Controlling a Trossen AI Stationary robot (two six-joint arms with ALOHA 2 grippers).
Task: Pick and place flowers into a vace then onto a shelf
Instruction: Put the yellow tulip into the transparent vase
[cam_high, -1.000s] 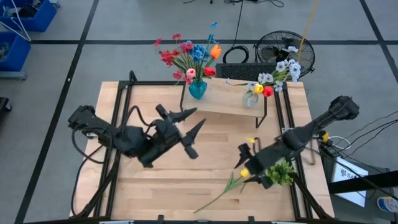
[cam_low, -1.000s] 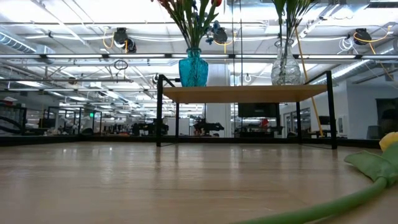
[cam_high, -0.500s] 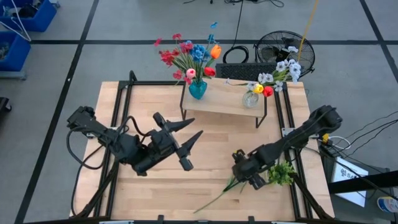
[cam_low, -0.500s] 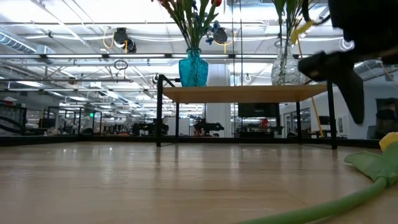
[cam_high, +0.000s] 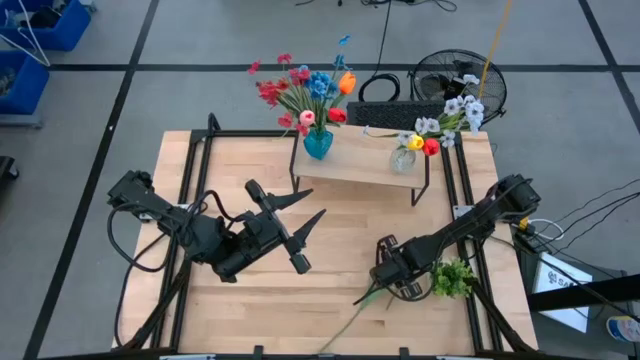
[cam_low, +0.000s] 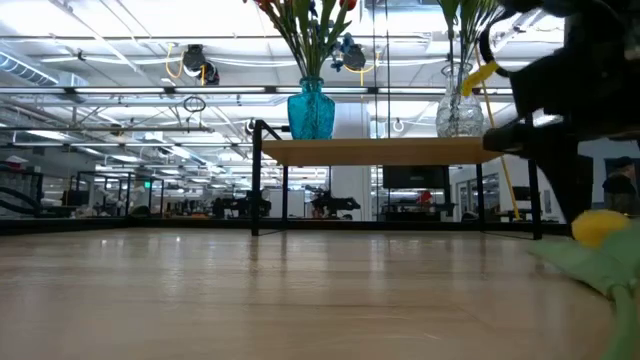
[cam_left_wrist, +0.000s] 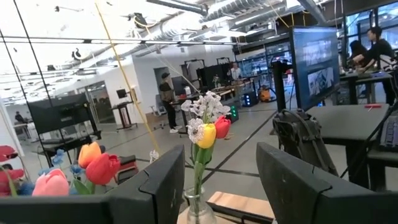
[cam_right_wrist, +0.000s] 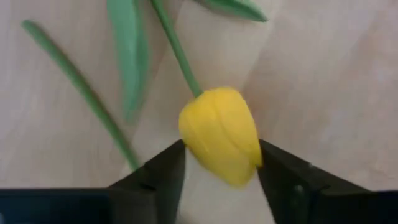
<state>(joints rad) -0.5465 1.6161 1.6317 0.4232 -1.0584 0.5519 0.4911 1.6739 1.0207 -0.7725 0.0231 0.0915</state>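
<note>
A yellow flower lies on the table's near right part. Its blossom sits between the fingers of my right gripper, which points down and is closing on it. Its green stem runs toward the near edge. My left gripper hangs open over the table's left middle and holds nothing. On the shelf at the far side stand a blue vase of red, pink, blue and orange flowers and a clear glass vase of white, yellow and red ones. My right gripper is closing on the yellow blossom from its two sides with its two fingers, coming from above and pointing down. The stem and leaves trail away along the tabletop. Whether the blossom is clear of the table, I cannot tell.
A bushy green leafy clump lies just right of my right gripper, by the table's right rail. A black fan and cables lie on the floor beyond the far edge. Bare wood stretches between the two arms.
My right gripper has come down onto the yellow blossom, tipping from slanted to pointing straight down, and is closing to take hold of it. The flower has shifted a little, and its stem has swung nearer the near edge.
</note>
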